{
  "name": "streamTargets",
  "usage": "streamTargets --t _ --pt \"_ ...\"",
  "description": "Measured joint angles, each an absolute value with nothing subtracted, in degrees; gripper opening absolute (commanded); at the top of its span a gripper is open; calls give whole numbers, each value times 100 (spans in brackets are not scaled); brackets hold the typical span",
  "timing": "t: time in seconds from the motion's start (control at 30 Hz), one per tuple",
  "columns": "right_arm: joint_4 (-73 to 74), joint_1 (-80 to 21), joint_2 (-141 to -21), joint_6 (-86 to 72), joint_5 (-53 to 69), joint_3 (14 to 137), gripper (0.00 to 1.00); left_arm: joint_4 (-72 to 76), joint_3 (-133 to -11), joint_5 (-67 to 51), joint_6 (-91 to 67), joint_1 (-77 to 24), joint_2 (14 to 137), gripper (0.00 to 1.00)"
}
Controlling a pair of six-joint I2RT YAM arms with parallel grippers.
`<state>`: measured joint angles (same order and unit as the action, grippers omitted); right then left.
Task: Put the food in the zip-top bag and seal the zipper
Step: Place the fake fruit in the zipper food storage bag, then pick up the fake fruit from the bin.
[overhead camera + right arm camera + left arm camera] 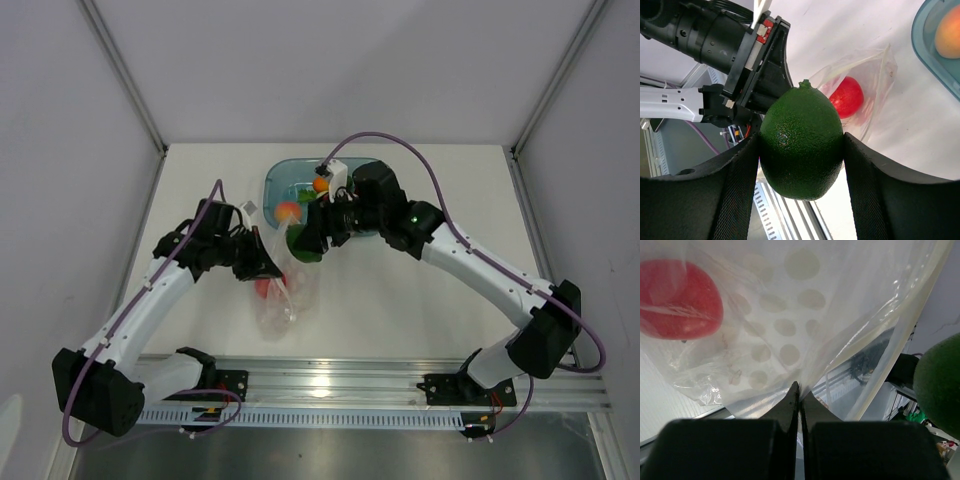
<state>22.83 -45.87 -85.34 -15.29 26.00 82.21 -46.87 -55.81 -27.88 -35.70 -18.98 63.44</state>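
My right gripper (801, 150) is shut on a dark green lime (802, 135), one piece of the food, and holds it in the air beside the mouth of the zip-top bag (281, 300). In the top view the lime (304, 244) hangs just right of my left gripper (262, 262). The left gripper (800, 388) is shut on the clear plastic of the bag (790, 315) near its mouth edge and holds it up. A red fruit (677, 300) lies inside the bag (867, 85). The zipper cannot be told apart from the plastic.
A teal tub (275, 180) stands behind the grippers with more food in it, among it a peach-orange fruit (288, 211) and an orange one (320, 184). White walls close in the table on the left, back and right.
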Motion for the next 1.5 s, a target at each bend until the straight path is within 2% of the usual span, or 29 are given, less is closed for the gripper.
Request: streamTargets --t 0.03,0.07,0.13,0.17,0.23,0.3,0.33,0.4,0.8,1.03,1.3,1.5 --pt "2285 -4598 -8560 -1529 2600 8228 30 -4685 -5579 -2788 -3583 -1898 6326 1" --pt "2285 -4606 -8597 -1531 2600 8239 41 -4681 -5579 -2790 -3599 -1898 6307 1" --pt "2294 -4628 -8696 -1531 2600 8276 50 -4678 -5575 -2801 -3603 -1898 6270 1" --pt "2307 -4628 -8757 -1533 2600 8305 59 -4676 -5566 -2823 -3605 -1898 6248 1" --pt "2329 -4635 -8858 -1535 2600 8359 63 -4678 -5546 -2858 -3607 -1898 6211 1" --pt "2434 -4641 -8980 -1546 2602 8471 80 -4672 -5540 -2882 -3612 -1898 6198 1" --pt "2473 -4644 -9039 -1566 2602 8530 94 -4670 -5535 -2888 -3614 -1898 6191 0" --pt "2499 -4648 -9118 -1544 2593 8602 98 -4659 -5527 -2897 -3621 -1898 6180 0" --pt "2766 -4547 -9166 -1542 2064 8910 100 -4646 -5505 -2895 -3621 -1896 6134 0" --pt "3028 -3922 -9502 -1796 1378 9476 96 -4668 -5505 -2877 -3614 -1896 6101 0" --pt "4185 -2908 -11201 -2314 620 11214 96 -4716 -5505 -2860 -3601 -1896 6099 1" --pt "5212 -2591 -12669 -2381 397 12256 97 -4746 -5470 -2823 -3594 -1896 6082 1"
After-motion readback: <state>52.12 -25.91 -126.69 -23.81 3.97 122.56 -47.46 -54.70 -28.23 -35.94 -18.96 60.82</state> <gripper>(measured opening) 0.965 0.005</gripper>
